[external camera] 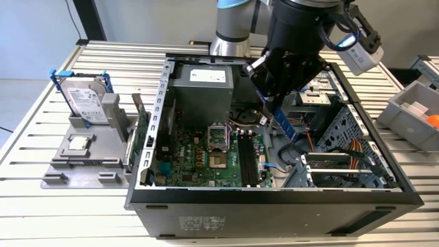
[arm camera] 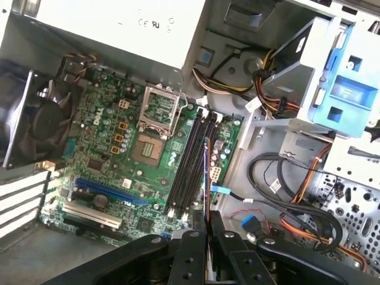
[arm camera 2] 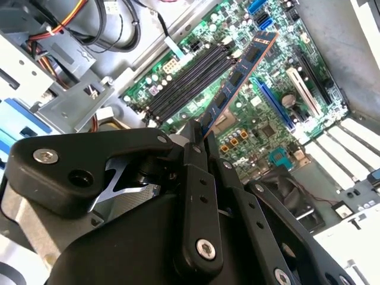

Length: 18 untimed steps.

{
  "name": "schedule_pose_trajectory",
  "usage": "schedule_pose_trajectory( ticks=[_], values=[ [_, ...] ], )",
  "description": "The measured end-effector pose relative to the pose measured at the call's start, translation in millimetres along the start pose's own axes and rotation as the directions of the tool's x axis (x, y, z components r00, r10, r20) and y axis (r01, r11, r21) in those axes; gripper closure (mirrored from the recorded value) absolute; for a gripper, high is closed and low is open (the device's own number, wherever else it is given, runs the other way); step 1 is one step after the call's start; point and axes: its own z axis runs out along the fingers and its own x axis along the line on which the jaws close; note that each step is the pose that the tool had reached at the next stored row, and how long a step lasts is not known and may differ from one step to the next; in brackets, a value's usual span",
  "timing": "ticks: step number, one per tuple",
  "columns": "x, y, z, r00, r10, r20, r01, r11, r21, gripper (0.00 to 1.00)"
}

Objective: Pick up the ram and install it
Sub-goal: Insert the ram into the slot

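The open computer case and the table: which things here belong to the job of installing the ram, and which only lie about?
Job:
- ram, clamped in the gripper above the board
- black memory slots on the motherboard

Lying about:
- hard drive in its blue frame, on the grey stand
- green card beside the case
- grey bin

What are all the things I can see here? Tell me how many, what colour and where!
computer case: one, black, open, lying on the slatted table.
motherboard: one, green, on the case floor.
memory slots: a row, black, on the motherboard beside the processor socket.
power supply: one, grey, at the case's far end.
hard drive: one, silver in a blue frame, upright on the grey stand at the exterior view's left.
green card: one, standing between the stand and the case.
grey bin: one, at the exterior view's right.
ram: one, bluish, held above the motherboard.
gripper: one, black, jaws shut on the ram.
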Motion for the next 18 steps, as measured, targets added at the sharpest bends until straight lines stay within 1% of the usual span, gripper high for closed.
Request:
schedule_pose_trajectory(
  ticks=[9, 18],
  values=[
    [0.0, 0.0, 0.3, 0.9987, 0.052, -0.0008, -0.052, 0.9987, 0.0004, 1.00],
    [0.0, 0.0, 0.6, 0.9964, 0.084, -0.0013, -0.084, 0.9964, 0.0006, 1.00]
  ],
)
